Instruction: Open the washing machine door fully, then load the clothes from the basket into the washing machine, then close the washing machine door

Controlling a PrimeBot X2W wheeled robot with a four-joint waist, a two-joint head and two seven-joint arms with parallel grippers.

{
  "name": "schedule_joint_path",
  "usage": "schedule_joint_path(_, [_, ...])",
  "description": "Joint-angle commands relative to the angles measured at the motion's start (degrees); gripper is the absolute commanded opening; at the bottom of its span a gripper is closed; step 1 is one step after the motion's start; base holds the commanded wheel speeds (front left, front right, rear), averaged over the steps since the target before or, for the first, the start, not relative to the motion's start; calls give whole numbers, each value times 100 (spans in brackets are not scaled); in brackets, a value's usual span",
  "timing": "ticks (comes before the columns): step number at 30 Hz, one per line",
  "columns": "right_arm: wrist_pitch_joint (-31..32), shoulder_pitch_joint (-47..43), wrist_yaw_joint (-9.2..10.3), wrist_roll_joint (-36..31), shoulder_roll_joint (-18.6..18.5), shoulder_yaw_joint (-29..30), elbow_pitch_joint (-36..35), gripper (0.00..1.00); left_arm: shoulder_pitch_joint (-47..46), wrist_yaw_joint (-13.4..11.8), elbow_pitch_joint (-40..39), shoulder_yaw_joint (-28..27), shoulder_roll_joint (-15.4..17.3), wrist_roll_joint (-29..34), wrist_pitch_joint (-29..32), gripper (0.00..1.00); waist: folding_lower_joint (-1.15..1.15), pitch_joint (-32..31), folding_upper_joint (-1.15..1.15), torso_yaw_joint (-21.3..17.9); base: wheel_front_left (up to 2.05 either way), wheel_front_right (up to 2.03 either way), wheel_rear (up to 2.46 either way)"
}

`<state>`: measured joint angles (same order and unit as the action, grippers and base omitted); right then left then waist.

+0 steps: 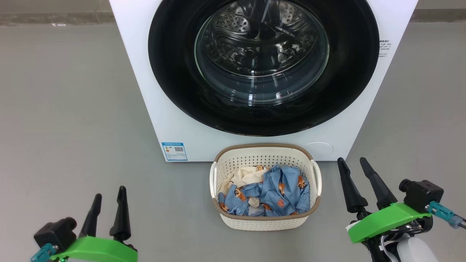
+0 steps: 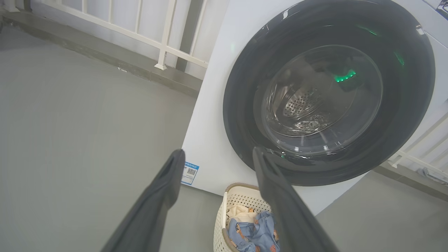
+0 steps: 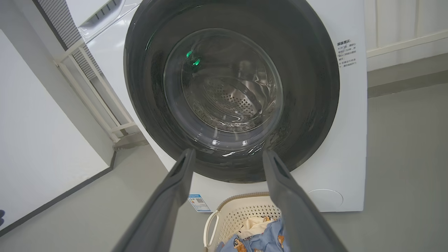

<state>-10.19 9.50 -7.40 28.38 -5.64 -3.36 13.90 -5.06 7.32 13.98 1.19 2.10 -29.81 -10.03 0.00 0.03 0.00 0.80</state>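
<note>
The white washing machine [image 1: 145,91] faces me with its round glossy black door [image 1: 174,80] shut flat against its front; the steel drum shows through the glass window [image 1: 262,54]. On the floor in front stands the cream basket [image 1: 265,222], holding the clothes [image 1: 276,193]: light blue printed fabric and a cream-white piece. My left gripper [image 1: 109,198] hovers open at the lower left, well left of the basket. To the basket's right, my right gripper [image 1: 355,163] is open too. Both hold nothing. The wrist views show the door [image 2: 245,105] [image 3: 308,87] and the basket [image 2: 241,199] [image 3: 245,213].
Grey floor [image 1: 65,109] spreads on both sides of the machine. A white railing [image 2: 161,42] runs behind it on the left, and a white wall [image 3: 42,140] stands at that side. A blue label sticker [image 1: 174,151] marks the machine's lower left corner.
</note>
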Motion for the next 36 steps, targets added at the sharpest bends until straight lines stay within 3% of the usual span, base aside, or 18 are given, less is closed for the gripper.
schedule_joint_path(1, [-80, 265, -7, -169, -32, -147, -135, 100, -288, 12, -107, -152, 65, 163, -75, 100, 0, -1, 0, -2, 0, 0, 0])
schedule_joint_path(26, [-479, 465, -9, -1932, -10, -183, -10, 100, -419, 16, -120, -91, 78, 1645, -495, 100, 0, 6, 0, 12, 0, 0, 0])
schedule_joint_path(36, [-481, 450, -9, -1941, 20, -158, -36, 100, -416, 16, -107, -97, 78, 1617, -497, 100, 0, -4, 0, 6, 0, 0, 0])
